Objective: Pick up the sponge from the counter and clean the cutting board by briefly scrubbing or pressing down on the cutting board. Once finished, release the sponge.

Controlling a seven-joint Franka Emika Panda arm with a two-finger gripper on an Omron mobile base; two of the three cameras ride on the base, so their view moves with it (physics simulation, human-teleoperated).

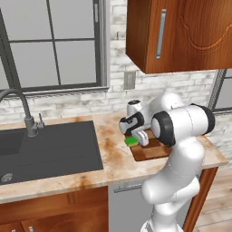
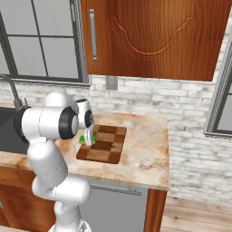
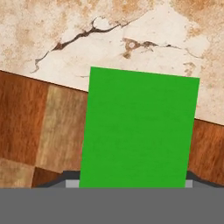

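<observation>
The bright green sponge (image 1: 131, 141) (image 2: 83, 138) sits between the fingers of my gripper (image 1: 137, 137) (image 2: 89, 137), which is shut on it. It hangs low over the left edge of the checkered wooden cutting board (image 1: 153, 152) (image 2: 107, 146). In the hand view the sponge (image 3: 138, 131) covers the middle, straddling the line where the board (image 3: 26, 127) meets the beige mottled counter (image 3: 131, 35). The dark tips of the gripper (image 3: 131, 183) barely peek out at both sides of the sponge's lower end. Whether the sponge touches the board is unclear.
A dark grey sink basin (image 1: 45, 145) with a curved faucet (image 1: 25, 108) lies left of the board. A wooden wall cabinet (image 1: 181, 31) hangs above. A wall outlet (image 1: 129, 80) sits on the brick backsplash. The counter (image 2: 145, 149) ends shortly right of the board.
</observation>
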